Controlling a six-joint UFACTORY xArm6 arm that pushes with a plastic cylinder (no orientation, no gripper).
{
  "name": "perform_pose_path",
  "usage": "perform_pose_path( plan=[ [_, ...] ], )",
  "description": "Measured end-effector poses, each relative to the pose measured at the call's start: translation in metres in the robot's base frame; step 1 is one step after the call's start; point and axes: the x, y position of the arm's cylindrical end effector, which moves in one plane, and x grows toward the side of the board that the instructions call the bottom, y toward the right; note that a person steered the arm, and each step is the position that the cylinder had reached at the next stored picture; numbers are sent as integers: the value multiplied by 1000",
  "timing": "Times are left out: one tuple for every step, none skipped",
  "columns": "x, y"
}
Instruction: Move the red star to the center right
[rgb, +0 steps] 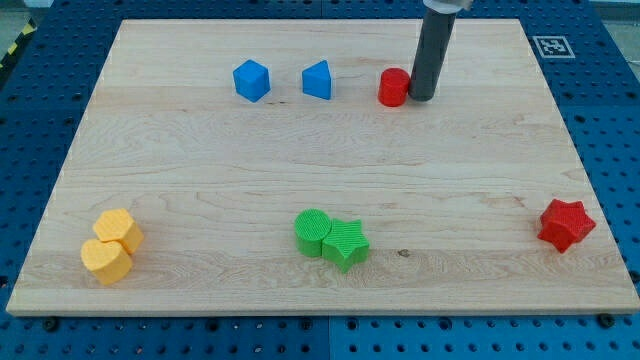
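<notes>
The red star (566, 224) lies near the view's bottom right corner of the wooden board (200, 160). My tip (422, 98) is at the view's top, right of centre, far from the star. It stands directly right of a red cylinder (394, 87), touching it or nearly so.
A blue cube (251, 80) and a blue wedge-like block (317, 79) sit at the view's top centre. A green cylinder (313, 231) and a green star (346, 243) touch at the bottom centre. Two yellow blocks (119, 230) (106, 260) sit at the bottom left.
</notes>
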Motion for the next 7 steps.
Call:
perform_pose_path(
  plan=[
    [33,7],
    [57,4],
    [63,-3],
    [103,-3],
    [145,-2],
    [191,14],
    [237,46]
  ],
)
